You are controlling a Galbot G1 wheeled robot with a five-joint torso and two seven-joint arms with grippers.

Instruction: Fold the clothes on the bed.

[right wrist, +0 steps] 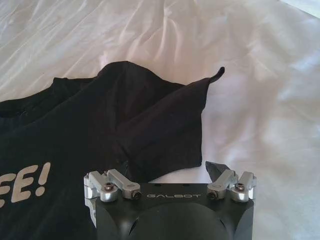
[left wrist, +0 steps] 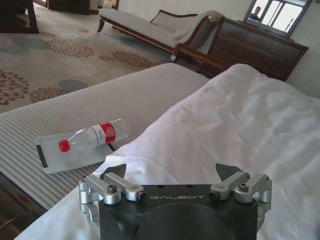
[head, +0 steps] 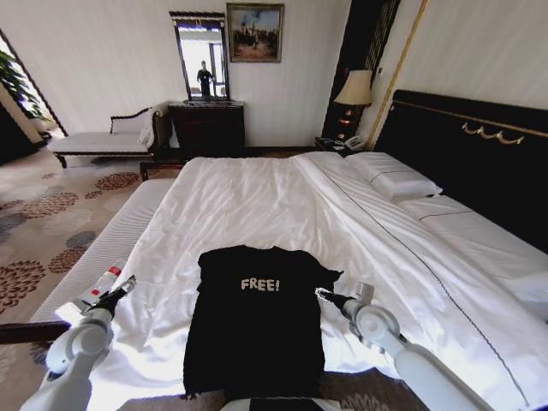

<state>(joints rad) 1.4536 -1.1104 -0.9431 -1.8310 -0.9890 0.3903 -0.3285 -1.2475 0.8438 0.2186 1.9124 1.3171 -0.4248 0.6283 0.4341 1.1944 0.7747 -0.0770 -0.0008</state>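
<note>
Starting to close, jaws still wide open, the right gripper hangs over the T-shirt at its right sleeve. The left gripper, jaws apart and empty, sits left of the T-shirt above white sheet. The T-shirt lies flat at the bed's near side. A bottle rests on the bench left of the T-shirt.

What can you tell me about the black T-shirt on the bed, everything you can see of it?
The black T-shirt is short-sleeved, of soft cotton-like cloth, with white "FREE!" lettering on the chest. It lies face up at the near side of the bed, collar toward the far side, hem hanging over the near edge. The sleeve on the robot's right is spread outward from the body, its corner curling up. The right gripper, fingers open, sits at that sleeve's edge; whether it touches the cloth is unclear. The left gripper is off to the side.
</note>
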